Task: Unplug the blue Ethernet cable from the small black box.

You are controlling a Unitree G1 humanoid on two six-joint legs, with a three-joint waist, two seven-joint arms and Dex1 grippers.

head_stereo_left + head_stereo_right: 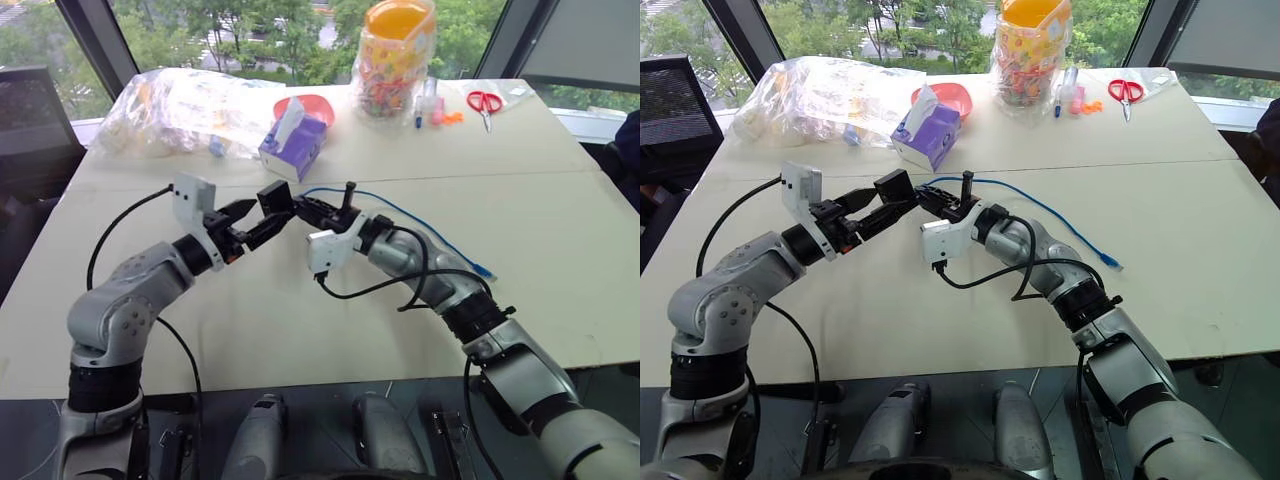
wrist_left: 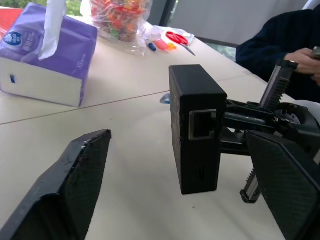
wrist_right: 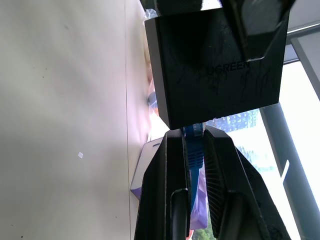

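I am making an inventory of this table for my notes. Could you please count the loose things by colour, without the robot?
Blue: 1, the blue Ethernet cable
Black: 1, the small black box
Purple: 1, tissue box
Red: 2, bowl and scissors
Clear: 3, plastic bag, orange-lidded candy jar and blue-capped tube
Pink: 1, small item beside the jar
Orange: 1, small item beside the jar
Total: at least 10

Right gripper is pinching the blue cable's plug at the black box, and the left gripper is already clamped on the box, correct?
Not quite. The left gripper is open, its fingers standing apart on either side of the small black box, as the left wrist view shows. The right gripper does pinch the blue Ethernet cable at the box.
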